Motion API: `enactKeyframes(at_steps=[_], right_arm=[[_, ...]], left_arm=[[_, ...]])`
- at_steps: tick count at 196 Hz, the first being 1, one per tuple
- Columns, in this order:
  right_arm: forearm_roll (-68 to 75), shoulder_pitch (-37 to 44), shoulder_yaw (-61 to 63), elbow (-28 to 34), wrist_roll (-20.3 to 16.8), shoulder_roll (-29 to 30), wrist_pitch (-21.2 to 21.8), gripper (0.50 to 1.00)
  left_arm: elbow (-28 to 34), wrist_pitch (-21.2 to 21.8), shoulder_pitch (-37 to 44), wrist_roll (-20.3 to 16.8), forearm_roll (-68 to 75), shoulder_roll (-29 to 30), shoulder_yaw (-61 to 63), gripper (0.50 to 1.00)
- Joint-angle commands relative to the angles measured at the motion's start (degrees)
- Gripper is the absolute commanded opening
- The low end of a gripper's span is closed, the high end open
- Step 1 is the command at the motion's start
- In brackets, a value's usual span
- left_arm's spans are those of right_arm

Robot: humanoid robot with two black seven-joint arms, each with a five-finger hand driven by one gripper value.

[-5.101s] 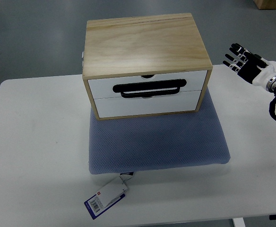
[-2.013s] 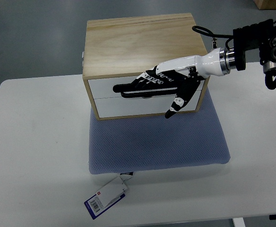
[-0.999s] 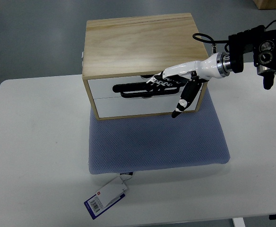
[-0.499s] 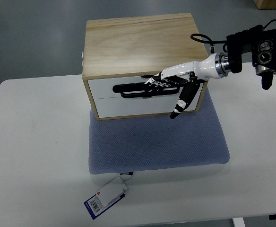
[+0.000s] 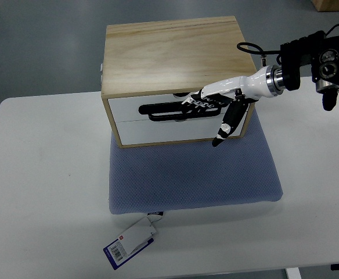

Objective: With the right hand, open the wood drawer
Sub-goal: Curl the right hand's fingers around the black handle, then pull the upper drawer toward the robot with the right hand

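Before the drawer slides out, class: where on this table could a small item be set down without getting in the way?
Free: the white table left of the blue mat, and the strip right of it. The near edge holds a tag. Crowded: the mat before the wooden box, where the right hand reaches the black handle.

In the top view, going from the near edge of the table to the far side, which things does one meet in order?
Paper tag with barcode → blue-grey cushion → white drawer fronts, where the right hand reaches the black handle → wooden top of the drawer box.
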Motion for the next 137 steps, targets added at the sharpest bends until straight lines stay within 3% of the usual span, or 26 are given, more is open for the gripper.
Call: enactKeyframes(at_steps=[1,137], right_arm=[[0.59,-0.01,0.01,-0.01,-0.58,-0.16,0.00,0.954],[2.26,0.16,-0.08,6.15,-1.63,-2.80,0.00,0.954]], left_arm=[[0.05,-0.01,-0.07,-0.02,0.00,0.00,0.00,1.000],[-0.03,-0.01,0.01,-0.02,0.00,0.00,0.08,1.000]])
